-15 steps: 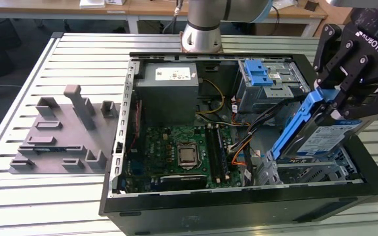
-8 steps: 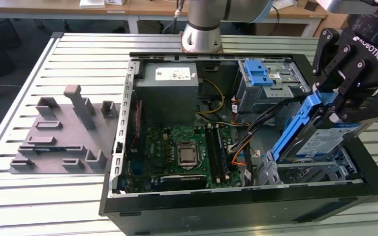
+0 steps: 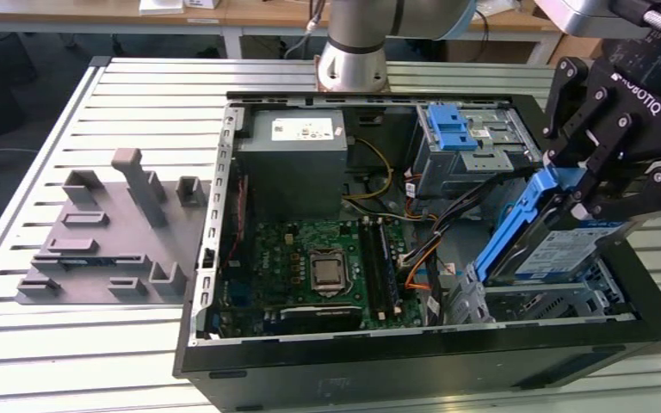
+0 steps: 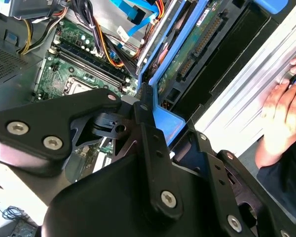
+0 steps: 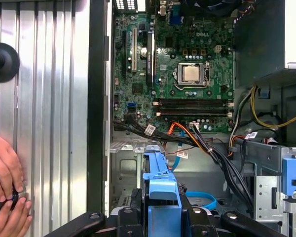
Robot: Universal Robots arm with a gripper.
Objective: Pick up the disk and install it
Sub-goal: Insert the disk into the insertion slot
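1. Open black computer case (image 3: 423, 366): flat silver disk with blue plastic rails (image 3: 543, 249) hangs tilted over the grey metal bay (image 3: 537, 303); skewed entry could jam.
2. Black end effector (image 3: 589, 182) clamped on the disk's upper end; grip possibly shallow, slip risk.
3. Orange and black cables (image 3: 419, 258) nearby may snag.

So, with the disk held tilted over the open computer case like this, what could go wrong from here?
1. The disk hangs tilted in the pincer just above the metal bay; its blue rails may catch on the bay's edge.
2. Orange and black cables run close beside that bay and might get pinched.
3. A person's hands rest on the table beside the case, near the arm.
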